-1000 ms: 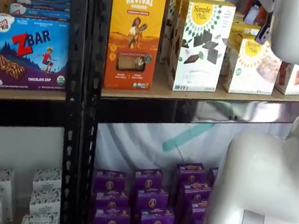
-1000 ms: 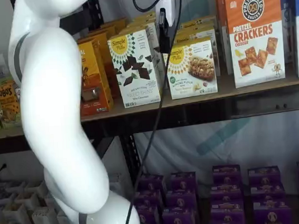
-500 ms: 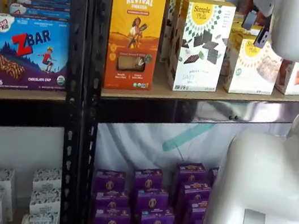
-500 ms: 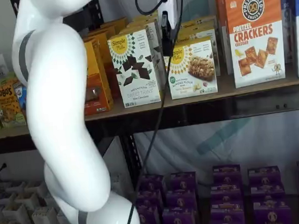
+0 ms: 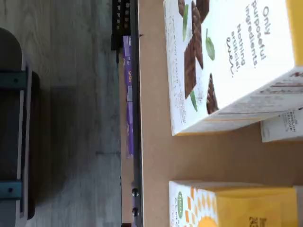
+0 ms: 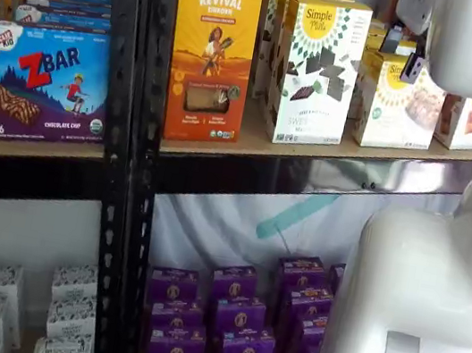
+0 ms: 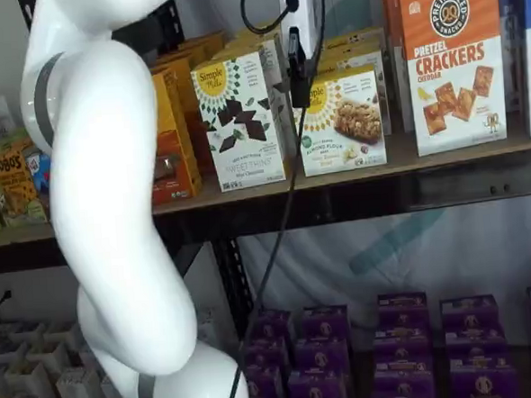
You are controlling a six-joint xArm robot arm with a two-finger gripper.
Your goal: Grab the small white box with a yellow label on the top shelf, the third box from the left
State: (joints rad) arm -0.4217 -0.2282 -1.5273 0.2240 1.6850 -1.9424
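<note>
Gripper (image 7: 298,63) hung in front of small white box (image 7: 345,122) on top shelf (image 7: 443,156), beside taller chocolate box (image 7: 239,119). Fingers seen side-on; grip state could not tell.

A shop-like stockroom: black steel racks (image 6: 121,157) with tan wooden boards (image 7: 407,159) carry rows of boxed snacks, with purple cartons (image 6: 230,320) stacked below.

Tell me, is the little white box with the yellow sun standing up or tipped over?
Standing up. The small white box sits flat on the top shelf, front facing out, label level.
</note>
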